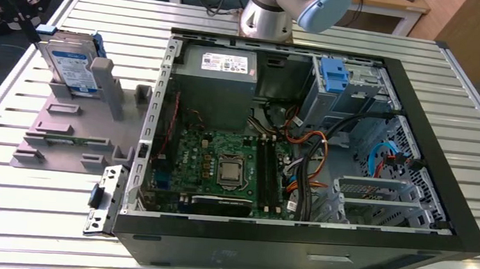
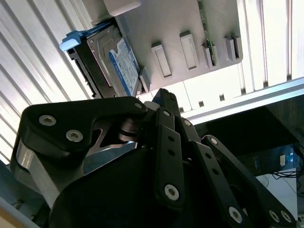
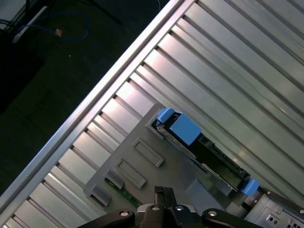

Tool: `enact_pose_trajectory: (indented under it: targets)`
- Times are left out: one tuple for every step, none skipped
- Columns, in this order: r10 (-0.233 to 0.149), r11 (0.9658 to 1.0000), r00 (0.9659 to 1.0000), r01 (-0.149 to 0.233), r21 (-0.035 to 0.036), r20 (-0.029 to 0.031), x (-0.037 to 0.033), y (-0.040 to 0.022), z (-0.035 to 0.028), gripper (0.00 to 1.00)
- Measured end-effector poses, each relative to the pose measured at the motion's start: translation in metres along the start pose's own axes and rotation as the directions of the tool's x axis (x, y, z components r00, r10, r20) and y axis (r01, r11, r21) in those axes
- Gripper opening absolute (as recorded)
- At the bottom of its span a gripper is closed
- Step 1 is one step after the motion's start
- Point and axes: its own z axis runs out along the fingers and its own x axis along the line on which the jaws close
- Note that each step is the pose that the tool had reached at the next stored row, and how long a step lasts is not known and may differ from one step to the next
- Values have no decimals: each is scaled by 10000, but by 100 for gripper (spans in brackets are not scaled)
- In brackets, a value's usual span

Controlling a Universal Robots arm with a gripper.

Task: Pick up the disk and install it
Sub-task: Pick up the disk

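The disk [image 1: 72,63] stands on edge in a grey holder [image 1: 68,131] on the slatted table, at the exterior view's left. It is a silver-grey drive with a white-and-blue label and a bright blue bracket. In the second wrist view the disk [image 2: 118,64] shows its label side. In the first wrist view the disk [image 3: 202,149] shows its narrow edge and blue bracket. My black gripper [image 3: 162,192] hangs above the holder, apart from the disk, its fingers together with nothing between them. The second wrist view has the gripper [image 2: 161,95] in the foreground.
An open computer case [image 1: 444,157] lies at the exterior view's right, with motherboard, cables and a grey power supply [image 1: 219,68]. A drive bay with a blue latch [image 1: 335,74] sits at its far corner. The arm's base [image 1: 271,15] stands behind the case. The table's edge [image 3: 95,114] borders dark floor.
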Motion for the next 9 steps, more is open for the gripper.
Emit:
enact_pose_trajectory:
  targets:
    - [-12,10000,10000,12,0,-1,0,0,0,11]
    - [-25,10000,10000,25,0,-1,0,0,0,11]
    - [-38,10000,10000,38,-1,-1,0,0,0,11]
    - [-50,10000,10000,50,-1,-2,0,0,0,11]
    - [-62,10000,10000,62,-1,-2,0,0,0,11]
    - [-74,10000,10000,74,-2,-3,0,0,0,11]
    - [-86,10000,10000,86,-2,-3,0,0,0,11]
    - [-97,10000,10000,97,-2,-4,0,0,0,11]
    - [-109,9999,9999,109,-2,-4,0,0,0,11]
